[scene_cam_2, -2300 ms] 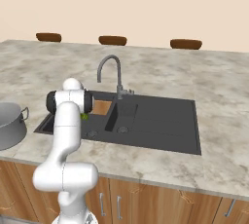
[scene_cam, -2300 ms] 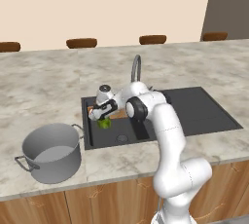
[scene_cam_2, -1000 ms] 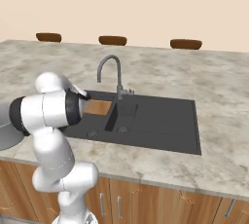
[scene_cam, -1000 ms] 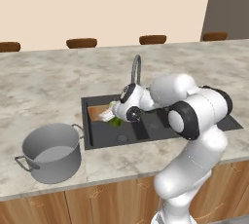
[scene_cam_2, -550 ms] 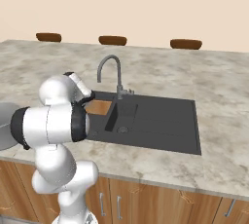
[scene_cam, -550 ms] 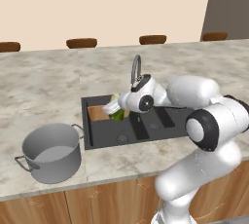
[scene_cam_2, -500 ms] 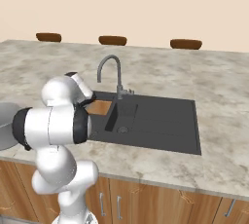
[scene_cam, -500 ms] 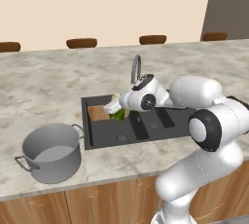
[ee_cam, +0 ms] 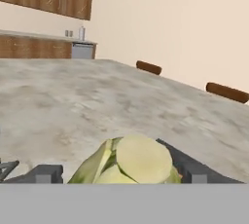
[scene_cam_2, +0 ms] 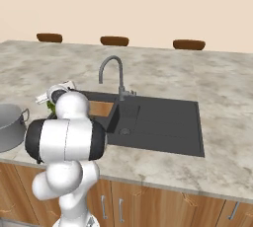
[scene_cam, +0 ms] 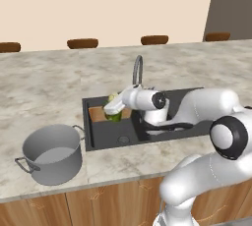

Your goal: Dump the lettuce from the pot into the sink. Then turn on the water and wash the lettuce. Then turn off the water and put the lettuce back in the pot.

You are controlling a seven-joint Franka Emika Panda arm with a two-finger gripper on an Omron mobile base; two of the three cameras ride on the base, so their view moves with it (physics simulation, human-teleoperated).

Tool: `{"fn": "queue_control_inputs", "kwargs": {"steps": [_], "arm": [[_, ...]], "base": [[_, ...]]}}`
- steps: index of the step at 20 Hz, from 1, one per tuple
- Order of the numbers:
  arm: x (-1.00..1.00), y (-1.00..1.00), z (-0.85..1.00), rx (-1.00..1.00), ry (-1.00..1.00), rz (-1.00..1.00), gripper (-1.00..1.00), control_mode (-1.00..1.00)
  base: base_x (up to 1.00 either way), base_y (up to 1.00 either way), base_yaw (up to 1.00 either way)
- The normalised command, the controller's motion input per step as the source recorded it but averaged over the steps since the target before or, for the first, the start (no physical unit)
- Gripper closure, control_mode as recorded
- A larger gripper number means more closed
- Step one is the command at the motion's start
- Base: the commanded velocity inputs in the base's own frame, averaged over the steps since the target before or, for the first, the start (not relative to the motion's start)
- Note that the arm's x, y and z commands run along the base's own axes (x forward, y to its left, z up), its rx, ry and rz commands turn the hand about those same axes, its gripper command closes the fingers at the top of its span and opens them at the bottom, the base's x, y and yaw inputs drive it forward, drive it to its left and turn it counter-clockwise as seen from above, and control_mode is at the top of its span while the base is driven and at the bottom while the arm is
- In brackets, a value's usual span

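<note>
The lettuce [scene_cam: 113, 112] hangs in the air over the left end of the dark sink [scene_cam: 102, 134], and my gripper [scene_cam: 112, 106] is shut on it, pointing left. In the hand view the pale green lettuce [ee_cam: 132, 163] sits between the two dark fingertips [ee_cam: 46, 173]. The grey pot [scene_cam: 51, 152] stands upright on the counter to the front left of the sink, apart from the gripper, and looks to hold nothing. From the right base view my arm hides most of the lettuce [scene_cam_2: 51, 106]; the pot [scene_cam_2: 9, 125] shows at the left edge. No water runs from the faucet [scene_cam: 137, 70].
The marble counter [scene_cam: 44, 90] stretches wide to the left and behind the sink. The gooseneck faucet [scene_cam_2: 109, 71] rises at the sink's [scene_cam_2: 163, 123] back rim, right of the gripper. Brown chair backs [scene_cam: 82, 42] line the counter's far side.
The gripper has come up out of the sink basin with the lettuce and swung left toward the basin's left end. The pot has stayed put.
</note>
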Motion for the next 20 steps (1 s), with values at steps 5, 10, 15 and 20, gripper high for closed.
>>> {"fn": "queue_control_inputs", "kwargs": {"steps": [5, 10, 15, 20], "arm": [[-0.35, 0.53, 0.97, 0.0, 0.08, 0.09, 1.0, -1.0], [-0.29, 0.35, 1.0, 0.0, 0.21, 0.14, 1.0, -1.0], [-0.18, 0.21, 1.0, 0.0, 0.23, 0.17, 1.0, -1.0], [-0.01, 0.25, 1.0, 0.0, 0.18, 0.14, 1.0, -1.0]], "base": [[0.0, 0.0, 0.0], [0.0, 0.0, 0.0], [0.0, 0.0, 0.0], [0.0, 0.0, 0.0]]}}
